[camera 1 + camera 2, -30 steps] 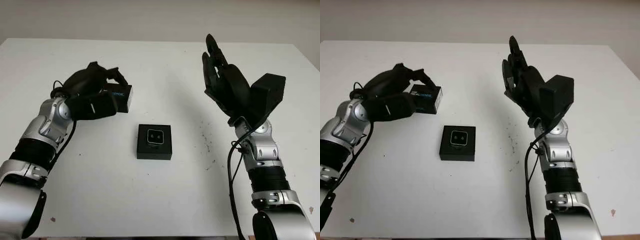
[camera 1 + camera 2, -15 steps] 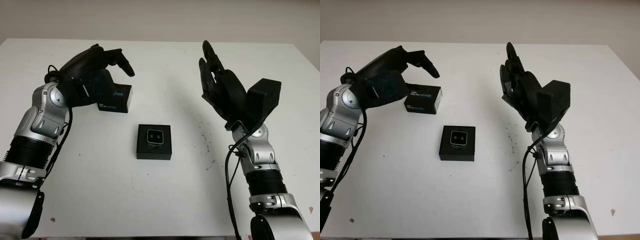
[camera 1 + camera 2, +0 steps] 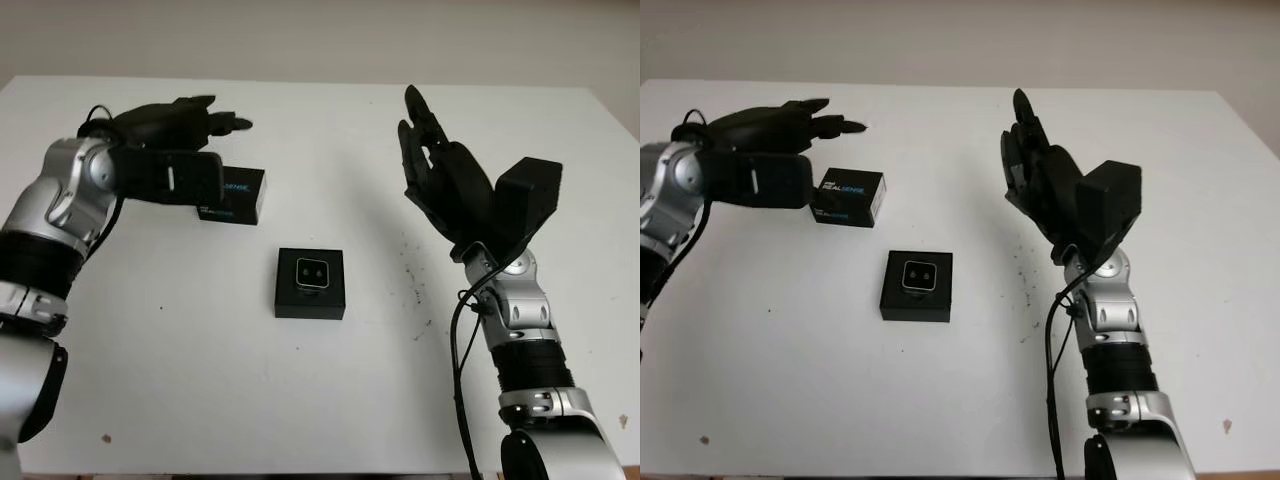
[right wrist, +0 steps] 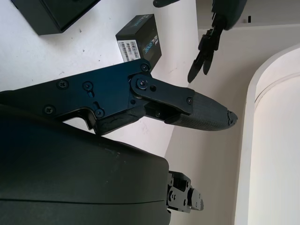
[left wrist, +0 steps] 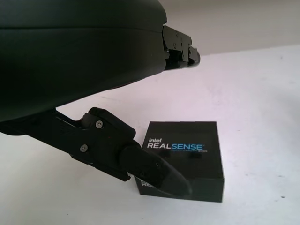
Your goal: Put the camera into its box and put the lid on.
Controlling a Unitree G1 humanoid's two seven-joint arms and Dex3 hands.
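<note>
Left eye view has the camera seated in its open black box mid-counter. Behind it lies the RealSense lid, with the released left hand above it, holding nothing. Raised at right, the right hand is open too.

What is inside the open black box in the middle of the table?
The camera sits inside the open box, its two lenses facing up. What is under the camera cannot be seen. The lid lies apart, below the open left robot hand.
</note>
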